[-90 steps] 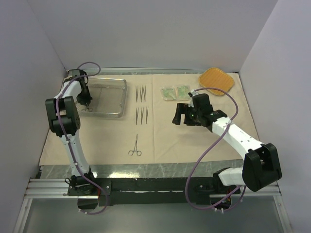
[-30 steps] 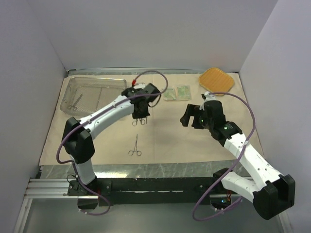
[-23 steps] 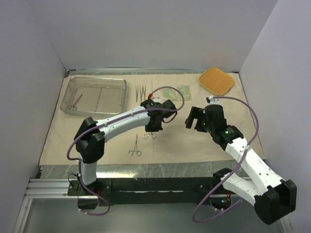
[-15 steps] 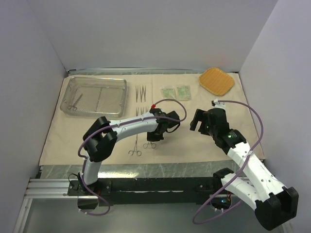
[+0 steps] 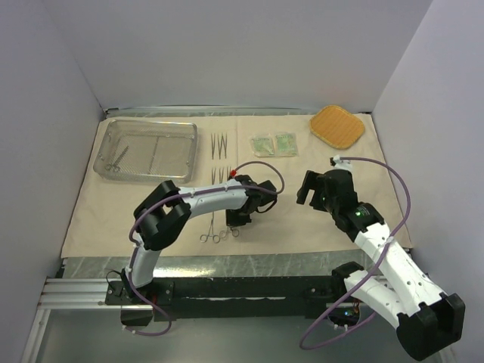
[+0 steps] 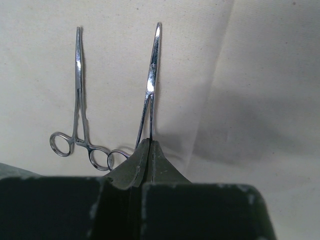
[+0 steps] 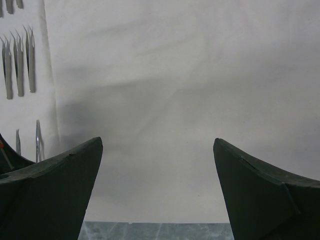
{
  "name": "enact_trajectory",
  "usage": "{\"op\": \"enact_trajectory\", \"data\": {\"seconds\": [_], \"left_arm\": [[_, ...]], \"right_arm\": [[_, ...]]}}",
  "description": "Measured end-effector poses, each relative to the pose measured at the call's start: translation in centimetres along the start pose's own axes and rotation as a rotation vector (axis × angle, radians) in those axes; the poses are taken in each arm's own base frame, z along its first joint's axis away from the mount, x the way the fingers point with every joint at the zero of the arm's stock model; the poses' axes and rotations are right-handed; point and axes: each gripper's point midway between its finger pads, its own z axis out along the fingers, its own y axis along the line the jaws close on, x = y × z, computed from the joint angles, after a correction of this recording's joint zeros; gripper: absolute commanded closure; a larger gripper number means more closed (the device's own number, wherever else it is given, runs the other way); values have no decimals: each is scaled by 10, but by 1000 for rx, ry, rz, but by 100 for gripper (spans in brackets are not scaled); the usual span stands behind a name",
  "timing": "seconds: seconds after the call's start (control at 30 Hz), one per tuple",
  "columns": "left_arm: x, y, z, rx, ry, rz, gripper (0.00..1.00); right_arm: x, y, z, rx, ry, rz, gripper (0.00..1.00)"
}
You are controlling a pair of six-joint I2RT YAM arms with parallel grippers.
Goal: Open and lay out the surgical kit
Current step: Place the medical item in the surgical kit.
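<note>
The cloth (image 5: 91, 204) lies spread flat, and the tray (image 5: 194, 155) at its far left serves as the reference. The left gripper (image 6: 147, 146) is clamped shut on a forceps (image 6: 151, 85) at the shanks just above the rings, a hold that leaves the tips free and pointing away from the wrist. It sits low over the cloth, right of the tray and nearer than it, though contact with the cloth cannot be judged. A second forceps (image 6: 79, 115) lies flat just beside it on the tray side, parallel and with its tips the same way, so the held one is apparently being lined up as next in a row. What looks like a third forceps (image 5: 117, 157) is in the tray, not yet laid out. Two sets of tweezers (image 5: 219, 144) lie just right of the tray, one set nearer than the other, and the two packets (image 5: 262, 144) rest farther right again. The right gripper (image 7: 157, 144) hangs wide open and empty, well to the right of the tray, presumably parked clear of the left arm's work. The orange pad (image 5: 337, 126), farthest from the tray, is no part of the kit.
</note>
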Motion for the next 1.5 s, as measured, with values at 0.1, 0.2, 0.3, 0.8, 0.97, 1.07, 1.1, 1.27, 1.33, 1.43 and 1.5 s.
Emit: {"op": "enact_trajectory", "data": {"seconds": [0.1,0.2,0.3,0.8,0.97,1.07,1.1,1.27,1.33,1.43,1.5], "left_arm": [[3,-2,2,-1,12,-15,99],[5,-4,1,5,23,-33,99],[8,-6,0,9,30,-44,99],[18,-7,4,-13,56,-44,84],[19,-6,6,-19,59,-26,70],[19,-4,5,-24,61,-16,68],[19,-4,5,-24,61,-12,68],[18,-6,1,-15,58,-1,67],[16,-11,-3,1,51,3,66],[15,-25,-16,43,31,14,60],[14,-31,-22,62,22,19,58]], "right_arm": [[1,0,1,2,6,-7,0],[3,-1,3,5,17,-17,0],[4,-1,4,3,22,-24,0],[6,3,4,-25,34,-47,0],[5,4,4,-27,30,-46,0],[5,4,4,-28,29,-45,0],[4,4,4,-30,28,-45,0],[3,7,4,-47,27,-43,0],[3,8,4,-52,26,-43,0],[2,10,4,-57,23,-42,0],[2,10,4,-57,23,-42,0]]}}
